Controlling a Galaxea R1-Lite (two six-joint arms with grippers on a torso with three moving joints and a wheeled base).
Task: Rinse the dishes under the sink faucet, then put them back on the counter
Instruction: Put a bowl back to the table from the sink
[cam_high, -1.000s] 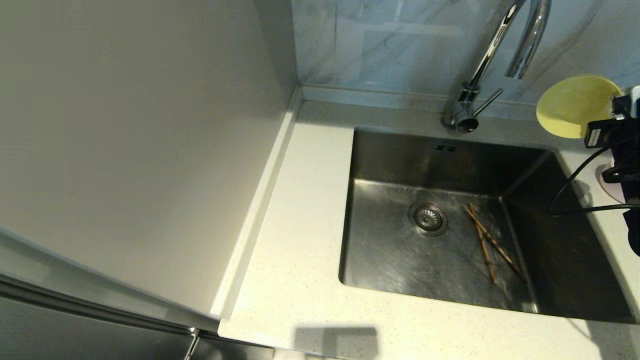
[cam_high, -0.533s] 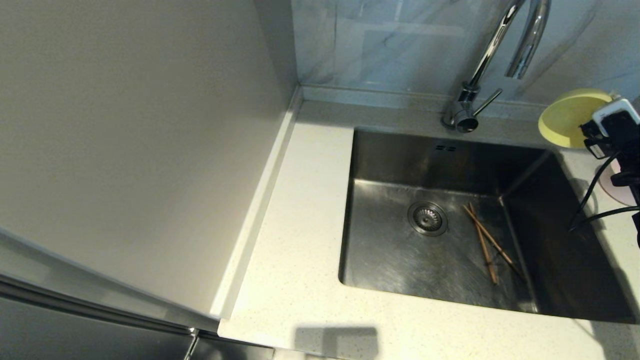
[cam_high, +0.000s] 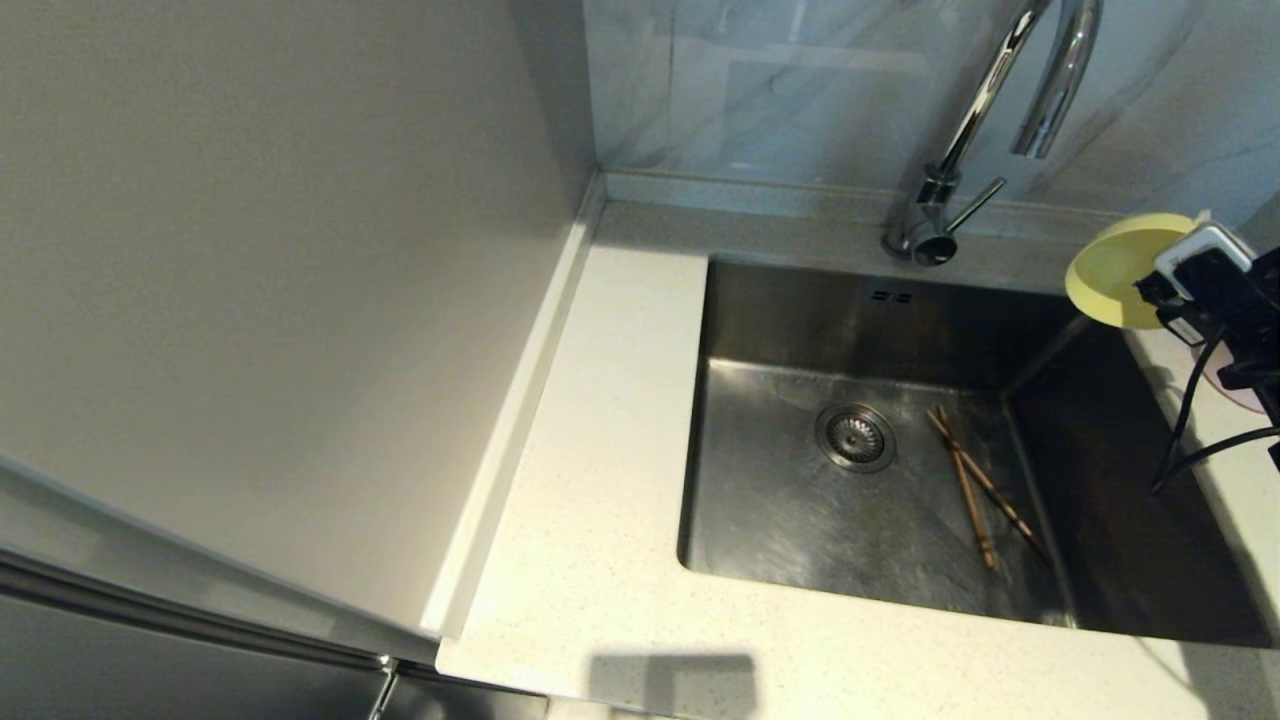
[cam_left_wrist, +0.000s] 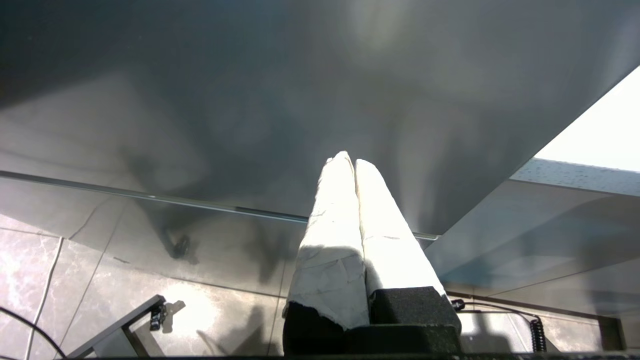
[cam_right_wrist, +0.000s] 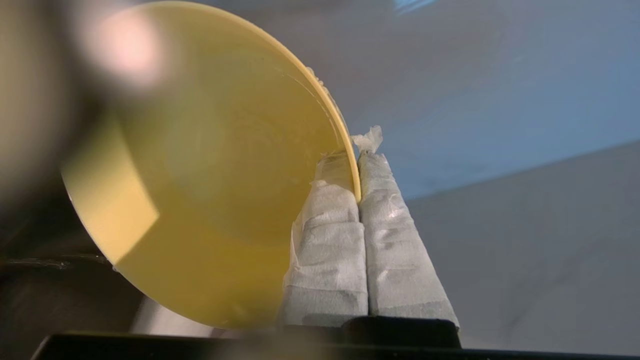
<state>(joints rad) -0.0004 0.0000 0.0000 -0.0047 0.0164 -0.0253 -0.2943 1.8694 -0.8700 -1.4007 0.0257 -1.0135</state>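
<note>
Two chopsticks (cam_high: 982, 487) lay crossed on the floor of the sink (cam_high: 790, 520), just right of the drain strainer (cam_high: 856, 437). At the far right corner of the basin, the right gripper (cam_right_wrist: 358, 172) pinched the rim of the yellow-green bowl (cam_high: 1108, 268), holding it tilted in the air near the faucet (cam_high: 985, 95). A pink bowl (cam_high: 1238, 392) peeked out behind the arm on the counter (cam_high: 600, 500). Away from the sink, the left gripper (cam_left_wrist: 352, 162) hung with its wrapped fingers pressed together, holding nothing.

right claw (cam_right_wrist: 358, 165) clamped, left claw (cam_left_wrist: 350, 162) closed
</note>
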